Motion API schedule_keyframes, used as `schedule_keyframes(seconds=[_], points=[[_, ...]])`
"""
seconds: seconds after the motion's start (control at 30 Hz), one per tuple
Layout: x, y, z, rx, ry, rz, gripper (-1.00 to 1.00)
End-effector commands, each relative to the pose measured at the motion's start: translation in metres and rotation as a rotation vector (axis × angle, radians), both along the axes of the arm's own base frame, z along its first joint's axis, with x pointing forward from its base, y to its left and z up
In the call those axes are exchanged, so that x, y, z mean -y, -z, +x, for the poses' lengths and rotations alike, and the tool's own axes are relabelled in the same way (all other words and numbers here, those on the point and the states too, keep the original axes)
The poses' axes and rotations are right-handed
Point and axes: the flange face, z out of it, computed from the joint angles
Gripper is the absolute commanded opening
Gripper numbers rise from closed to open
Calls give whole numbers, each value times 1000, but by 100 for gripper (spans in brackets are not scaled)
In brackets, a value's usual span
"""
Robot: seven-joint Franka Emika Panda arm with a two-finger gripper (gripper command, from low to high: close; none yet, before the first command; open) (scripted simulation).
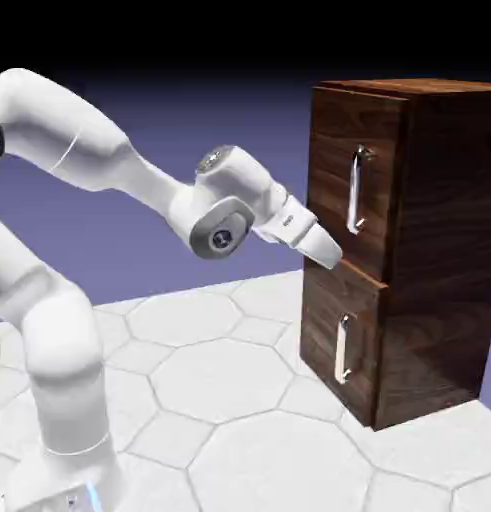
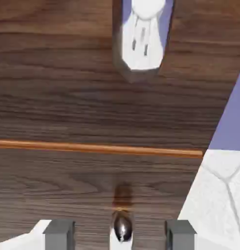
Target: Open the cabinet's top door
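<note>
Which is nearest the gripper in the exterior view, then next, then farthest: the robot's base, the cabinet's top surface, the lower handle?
1. Lower handle, just below the gripper.
2. Cabinet's top surface, up at the view's right.
3. Robot's base, bottom left of the view.

No home or office, this: I'm looking at a bare simulated test scene. A plain blue-violet backdrop (image 1: 209,120) fades to black above pale, repeating polygon tiles (image 1: 219,375), where a white robot arm (image 1: 64,340) faces one lone wooden cabinet (image 1: 444,230).
</note>
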Motion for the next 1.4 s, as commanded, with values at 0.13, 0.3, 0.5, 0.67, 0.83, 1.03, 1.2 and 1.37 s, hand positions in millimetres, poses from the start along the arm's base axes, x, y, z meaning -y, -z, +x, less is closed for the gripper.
schedule_keyframes(seconds=[0.13,0.3,0.5,0.67,0.83,1.03,1.2,1.37], points=[[-14,-15,-4,29,-19,-15,0],[-24,-28,-9,64,-30,-31,0],[-32,-40,-17,115,-34,-48,0],[-35,-47,-23,165,-31,-60,0],[-35,-52,-29,224,-25,-68,0],[-30,-55,-33,304,-14,-68,0],[-24,-56,-35,379,-6,-61,0],[-15,-54,-34,459,0,-44,0]])
